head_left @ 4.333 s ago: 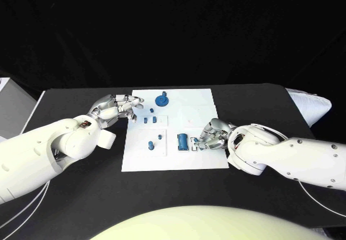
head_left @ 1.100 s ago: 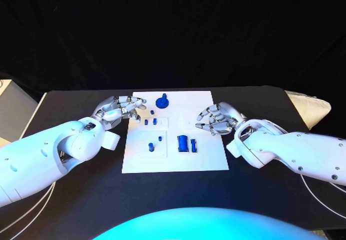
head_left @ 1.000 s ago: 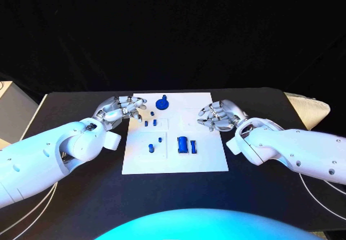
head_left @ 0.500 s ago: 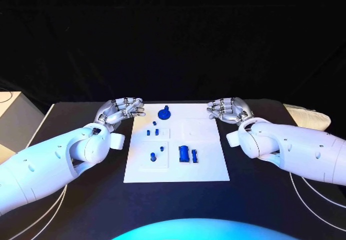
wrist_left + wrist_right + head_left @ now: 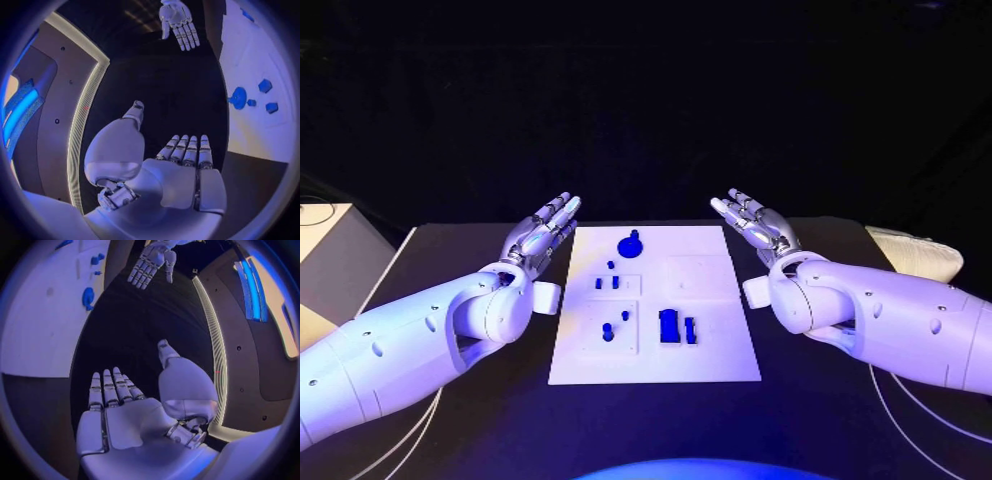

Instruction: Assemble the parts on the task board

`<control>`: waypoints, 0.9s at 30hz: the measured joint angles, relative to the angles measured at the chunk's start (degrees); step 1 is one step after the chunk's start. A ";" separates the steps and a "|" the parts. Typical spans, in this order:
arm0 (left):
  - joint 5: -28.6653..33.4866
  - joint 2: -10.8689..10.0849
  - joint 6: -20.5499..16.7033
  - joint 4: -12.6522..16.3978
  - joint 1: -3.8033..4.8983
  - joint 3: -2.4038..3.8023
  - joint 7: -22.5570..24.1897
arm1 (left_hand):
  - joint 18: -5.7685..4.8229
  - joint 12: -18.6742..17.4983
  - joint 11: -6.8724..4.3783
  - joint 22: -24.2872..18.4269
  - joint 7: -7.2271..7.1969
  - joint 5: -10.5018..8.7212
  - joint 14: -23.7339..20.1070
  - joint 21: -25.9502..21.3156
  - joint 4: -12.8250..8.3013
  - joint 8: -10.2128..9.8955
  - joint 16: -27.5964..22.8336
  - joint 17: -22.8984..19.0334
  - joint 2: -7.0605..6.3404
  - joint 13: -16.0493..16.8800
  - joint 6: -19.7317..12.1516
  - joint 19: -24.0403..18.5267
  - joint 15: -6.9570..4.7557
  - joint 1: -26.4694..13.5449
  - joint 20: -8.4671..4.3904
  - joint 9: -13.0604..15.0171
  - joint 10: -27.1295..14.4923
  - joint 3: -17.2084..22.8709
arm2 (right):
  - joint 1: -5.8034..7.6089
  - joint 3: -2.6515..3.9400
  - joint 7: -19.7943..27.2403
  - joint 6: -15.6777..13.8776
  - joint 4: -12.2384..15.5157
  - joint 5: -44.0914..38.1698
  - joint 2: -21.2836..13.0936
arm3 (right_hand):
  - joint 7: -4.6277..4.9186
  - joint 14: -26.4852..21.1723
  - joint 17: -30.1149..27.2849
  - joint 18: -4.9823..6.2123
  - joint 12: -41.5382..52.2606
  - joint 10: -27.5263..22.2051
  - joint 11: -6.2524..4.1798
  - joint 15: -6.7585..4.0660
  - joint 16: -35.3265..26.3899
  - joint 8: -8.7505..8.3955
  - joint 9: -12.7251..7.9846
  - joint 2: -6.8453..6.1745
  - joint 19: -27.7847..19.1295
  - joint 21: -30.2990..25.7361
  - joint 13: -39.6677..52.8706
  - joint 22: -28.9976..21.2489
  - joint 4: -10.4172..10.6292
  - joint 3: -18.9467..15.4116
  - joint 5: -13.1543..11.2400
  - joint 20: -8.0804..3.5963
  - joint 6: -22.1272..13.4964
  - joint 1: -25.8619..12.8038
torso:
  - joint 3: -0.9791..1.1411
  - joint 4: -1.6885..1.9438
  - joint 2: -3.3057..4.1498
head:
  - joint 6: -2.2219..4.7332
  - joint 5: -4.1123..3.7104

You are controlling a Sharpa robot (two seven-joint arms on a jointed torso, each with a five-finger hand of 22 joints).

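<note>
The white task board (image 5: 701, 350) lies in the middle of the black table. Small blue parts sit on it: a round knobbed piece (image 5: 630, 241) at the far end, small pegs (image 5: 607, 283) below it, and two upright blocks (image 5: 675, 326) nearer me. My left hand (image 5: 545, 225) is raised beside the board's far left corner, fingers straight and together, holding nothing. My right hand (image 5: 751, 220) is raised beside the far right corner, likewise flat and empty. In the left wrist view my left hand (image 5: 181, 165) lies flat, with the right hand (image 5: 178, 20) across from it and the board (image 5: 256, 130) alongside.
A pale box (image 5: 336, 245) stands past the table's left edge. A white bundle (image 5: 920, 250) lies at the table's right edge. Black table surface (image 5: 805, 400) surrounds the board on all sides.
Both hands have moved away from the board and their curled fingers have straightened out flat. The right hand left the area by the blue blocks. The camera view has also shifted.
</note>
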 measured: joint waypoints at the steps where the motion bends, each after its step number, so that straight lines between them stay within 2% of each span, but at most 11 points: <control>1: 0.22 0.11 -0.68 0.48 0.48 -0.66 0.06 | 0.00 -0.26 -0.37 -0.44 -0.27 0.00 -1.07 -0.37 -0.43 -0.34 -0.52 -0.24 0.20 -0.09 -1.15 -1.06 -0.29 -5.67 -0.44 -0.33 -1.28 -0.43 | -0.25 0.52 0.30 -0.59 1.08 0.69 -0.06 | -0.29 -1.82 -0.68 -0.46 0.00 -2.45 -0.22 -0.18 -0.30 -0.33 -0.53 0.35 -1.30 0.00 -0.29 -0.70 -0.28 -0.78 -0.22 -0.37 -1.33 -5.76 | 0.04 -0.02 -0.15 | 0.47 0.03; 2: 0.55 0.27 -1.71 1.17 1.13 -1.59 0.17 | -0.01 -0.49 -0.70 -0.90 -0.57 0.00 -2.26 -0.69 -0.91 -0.75 -1.07 -0.51 0.43 -0.20 -2.42 -2.29 -0.59 -13.49 -0.91 -0.71 -2.78 -0.91 | -0.56 1.17 0.77 -1.42 2.49 1.70 -0.12 | -0.65 -3.96 -1.47 -0.81 -0.31 -5.35 -0.50 -0.39 -0.69 -0.68 -1.13 0.76 -2.83 0.00 -0.64 -1.53 -0.59 -1.67 -0.48 -0.78 -2.88 -12.82 | 0.08 -0.04 -0.30 | 1.05 0.04; 4: 1.15 0.51 -3.62 2.38 2.30 -3.22 0.40 | -0.60 -0.64 -1.09 -1.52 -0.91 -0.25 -3.69 -1.16 -1.52 -1.22 -1.74 -0.80 0.71 -0.31 -3.97 -3.69 -0.97 -23.60 -1.45 -1.12 -4.49 -1.52 | -0.98 2.00 1.64 -2.81 4.43 3.34 -0.19 | -1.06 -6.32 -2.35 -0.81 -0.45 -8.53 -0.77 -0.63 -1.12 -1.10 -1.80 1.20 -4.51 -0.27 -1.02 -2.43 -0.95 -2.67 -0.57 -1.24 -4.59 -20.86 | 0.15 -0.13 -0.75 | 2.49 0.11; 5: 1.65 0.70 -5.15 3.26 3.14 -4.40 0.61 | -0.90 -0.90 -1.33 -1.82 -1.08 -0.25 -4.45 -1.26 -1.67 -1.40 -2.09 -0.96 0.85 -0.36 -4.76 -4.43 -1.16 -28.79 -1.79 -1.31 -5.41 -1.87 | -1.23 2.44 2.25 -3.75 5.53 4.46 -0.24 | -1.27 -7.59 -2.82 -0.81 -0.45 -10.23 -0.94 -0.76 -1.14 -1.20 -2.18 1.45 -5.42 -0.27 -1.23 -2.92 -1.17 -3.17 -0.85 -1.52 -5.54 -25.25 | 0.19 -0.16 -0.94 | 3.20 0.13; 7: 2.51 1.00 -7.61 4.58 4.36 -6.00 0.98 | -0.90 -1.10 -1.56 -2.14 -1.30 -0.25 -5.27 -1.57 -1.99 -1.57 -2.46 -1.11 0.99 -0.44 -5.67 -5.18 -1.39 -34.91 -2.16 -1.56 -6.44 -2.31 | -1.52 2.96 3.14 -5.09 6.78 6.05 -0.32 | -1.48 -8.97 -3.35 -0.80 -0.68 -12.14 -1.10 -0.90 -1.55 -1.46 -2.57 1.70 -6.45 -0.27 -1.46 -3.47 -1.44 -3.73 -0.85 -1.76 -6.58 -30.14 | 0.29 -0.26 -1.44 | 4.76 0.19; 9: 3.53 1.32 -10.57 5.94 5.60 -7.56 1.49 | -0.91 -1.10 -1.88 -2.44 -1.62 -0.25 -5.97 -1.70 -2.22 -1.77 -2.58 -1.29 1.12 -0.46 -6.28 -5.94 -1.65 -40.23 -2.41 -1.78 -7.17 -2.53 | -1.74 3.35 4.04 -6.48 7.71 7.70 -0.43 | -1.73 -10.23 -3.81 -1.68 -0.74 -13.75 -1.27 -1.01 -1.56 -1.54 -2.92 1.96 -7.21 -0.27 -1.66 -3.94 -1.69 -4.17 -1.11 -2.15 -7.41 -34.42 | 0.37 -0.34 -1.86 | 5.88 0.24; 13: 5.41 1.66 -15.77 7.70 7.26 -9.72 2.46 | -0.90 -1.38 -2.12 -2.79 -1.84 -0.25 -6.60 -1.96 -2.46 -2.07 -2.99 -1.43 1.28 -0.52 -7.12 -6.41 -1.86 -46.20 -2.79 -2.01 -8.00 -2.77 | -1.87 3.52 5.24 -8.29 8.28 9.81 -0.50 | -1.97 -11.47 -4.31 -1.70 -0.74 -15.56 -1.50 -1.15 -1.91 -1.87 -3.30 2.21 -8.01 -0.49 -1.83 -4.45 -1.84 -4.63 -1.11 -2.42 -8.22 -39.14 | 0.52 -0.51 -2.61 | 7.93 0.33; 15: 6.30 1.77 -18.16 8.34 7.83 -10.46 2.92 | -0.91 -1.38 -2.08 -2.88 -1.67 -0.39 -6.71 -1.96 -2.61 -2.07 -2.99 -1.45 1.32 -0.55 -7.34 -6.80 -1.80 -48.13 -2.75 -2.06 -8.36 -2.92 | -1.89 3.52 5.67 -8.89 8.29 10.48 -0.52 | -2.11 -11.75 -4.44 -1.69 -0.74 -15.98 -1.49 -1.29 -1.91 -1.87 -3.42 2.30 -8.26 -0.49 -1.88 -4.59 -1.90 -4.69 -1.21 -2.35 -8.38 -40.48 | 0.58 -0.54 -2.86 | 8.50 0.35; 18: 7.19 1.87 -20.56 8.86 8.27 -10.99 3.43 | -0.90 -1.38 -2.29 -2.94 -1.86 -0.48 -6.89 -1.96 -2.61 -2.07 -3.21 -1.50 1.37 -0.58 -7.54 -7.01 -1.98 -49.74 -2.95 -2.12 -8.57 -2.92 | -1.89 3.52 6.08 -9.46 8.30 11.10 -0.53 | -2.21 -12.50 -4.65 -1.69 -0.91 -16.93 -1.61 -1.20 -2.03 -1.99 -3.55 2.41 -8.90 -0.49 -1.99 -4.79 -2.00 -5.11 -1.33 -2.57 -8.96 -42.83 | 0.62 -0.59 -3.11 | 9.00 0.36; 21: 7.96 1.90 -22.34 9.02 8.38 -11.08 3.86 | -0.90 -1.38 -2.27 -3.03 -1.87 -0.48 -7.49 -2.22 -2.85 -2.33 -3.21 -1.55 1.47 -0.60 -7.97 -7.51 -1.98 -52.22 -3.05 -2.21 -9.18 -3.16 | -1.90 3.52 6.39 -9.89 8.30 11.59 -0.53 | -2.37 -12.77 -4.77 -1.69 -0.98 -17.29 -1.60 -1.30 -2.13 -2.09 -3.65 2.46 -9.07 -0.49 -2.07 -4.93 -2.06 -5.17 -1.33 -2.55 -9.13 -43.81 | 0.65 -0.62 -3.23 | 9.18 0.36; 27: 8.82 1.90 -23.99 9.03 8.38 -11.10 4.31 | -0.90 -1.38 -2.27 -3.08 -1.87 -0.48 -7.49 -2.23 -2.85 -2.33 -3.21 -1.59 1.47 -0.61 -7.96 -7.51 -1.98 -52.22 -3.05 -2.23 -9.18 -3.16 | -1.90 3.52 6.71 -10.38 8.31 12.12 -0.53 | -2.37 -12.77 -4.80 -1.68 -0.99 -17.29 -1.60 -1.30 -2.13 -2.09 -3.68 2.46 -9.07 -0.49 -2.08 -4.97 -2.06 -5.17 -1.33 -2.55 -9.13 -43.93 | 0.65 -0.63 -3.32 | 9.23 0.37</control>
